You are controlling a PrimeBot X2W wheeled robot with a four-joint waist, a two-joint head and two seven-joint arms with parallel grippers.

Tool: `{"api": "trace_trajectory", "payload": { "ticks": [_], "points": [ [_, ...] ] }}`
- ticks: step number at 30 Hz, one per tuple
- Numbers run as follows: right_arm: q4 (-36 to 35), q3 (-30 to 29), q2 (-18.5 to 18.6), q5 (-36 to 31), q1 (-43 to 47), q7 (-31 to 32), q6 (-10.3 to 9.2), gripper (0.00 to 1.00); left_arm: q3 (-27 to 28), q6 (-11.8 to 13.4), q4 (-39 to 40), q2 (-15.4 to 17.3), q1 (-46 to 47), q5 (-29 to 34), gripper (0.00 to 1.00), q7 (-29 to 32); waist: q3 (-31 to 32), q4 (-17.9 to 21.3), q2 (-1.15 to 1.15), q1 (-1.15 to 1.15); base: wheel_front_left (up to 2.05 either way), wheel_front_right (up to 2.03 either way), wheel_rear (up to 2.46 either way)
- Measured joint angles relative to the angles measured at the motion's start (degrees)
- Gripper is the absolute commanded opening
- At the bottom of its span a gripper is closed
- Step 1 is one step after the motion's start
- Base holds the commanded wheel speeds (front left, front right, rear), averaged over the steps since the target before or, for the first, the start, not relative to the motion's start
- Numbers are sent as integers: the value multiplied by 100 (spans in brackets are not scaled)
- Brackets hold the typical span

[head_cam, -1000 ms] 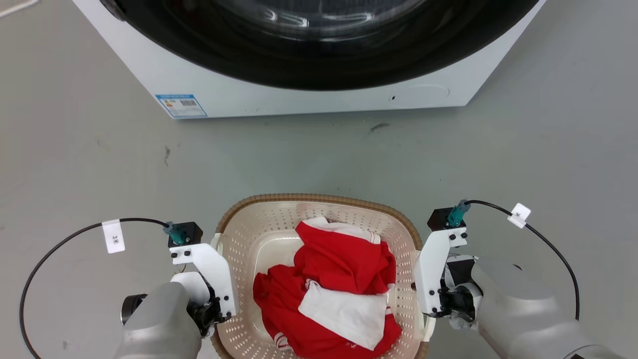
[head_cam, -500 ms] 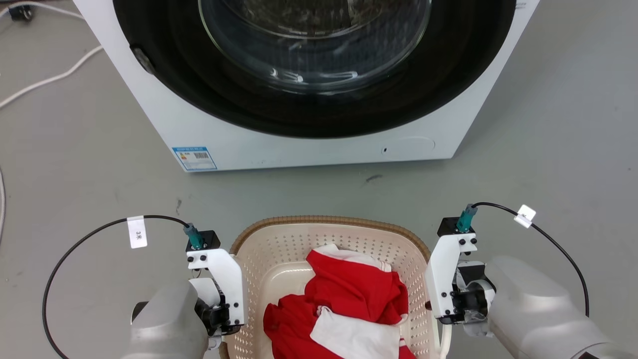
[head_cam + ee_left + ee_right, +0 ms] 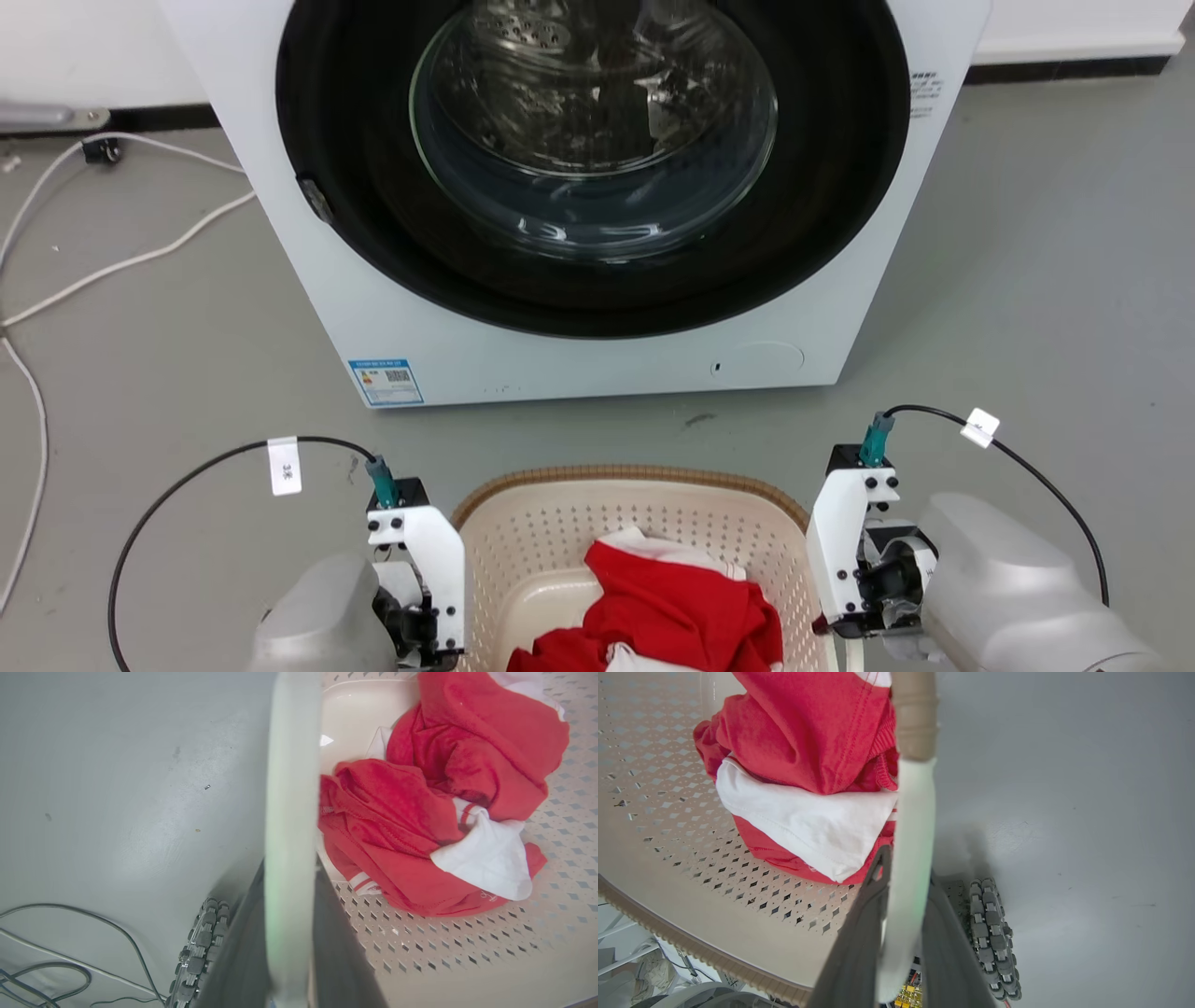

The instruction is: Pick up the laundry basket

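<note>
The laundry basket (image 3: 635, 478), cream with perforated walls and a brown woven-look rim, sits at the bottom of the head view with red and white clothes (image 3: 672, 607) inside. My left gripper (image 3: 289, 872) is shut on the basket's cream left edge (image 3: 292, 788), one dark finger on each side of it. On the opposite side, my right gripper (image 3: 906, 868) is shut on the right edge (image 3: 915, 812) in the same way. In the head view both wrists flank the basket, and the fingers are hidden below them.
The white washing machine (image 3: 597, 373) stands just beyond the basket, its round glass door facing me. White cables (image 3: 112, 261) trail over the grey floor at the left. My base's wheels (image 3: 990, 933) show beneath the basket.
The whole head picture has slid downward as the camera moved, bringing more of the washing machine into view. Both grippers keep their hold on the basket's two sides.
</note>
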State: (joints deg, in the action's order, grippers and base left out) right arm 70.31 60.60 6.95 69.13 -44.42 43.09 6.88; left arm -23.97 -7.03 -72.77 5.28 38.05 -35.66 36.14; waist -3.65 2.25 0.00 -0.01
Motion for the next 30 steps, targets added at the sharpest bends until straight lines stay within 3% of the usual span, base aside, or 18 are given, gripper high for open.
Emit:
{"api": "trace_trajectory", "payload": {
  "ticks": [6,30],
  "points": [
    [88,34,-4,49,86,208,0,0,-75,-2,-47,-34,-102,-102,0,172,285,-18,0,-1,0,0,0],
    [98,136,7,68,255,-75,1,0,-162,46,-133,-67,-186,-307,0,439,480,-116,0,1,0,0,0]
  ]
}}
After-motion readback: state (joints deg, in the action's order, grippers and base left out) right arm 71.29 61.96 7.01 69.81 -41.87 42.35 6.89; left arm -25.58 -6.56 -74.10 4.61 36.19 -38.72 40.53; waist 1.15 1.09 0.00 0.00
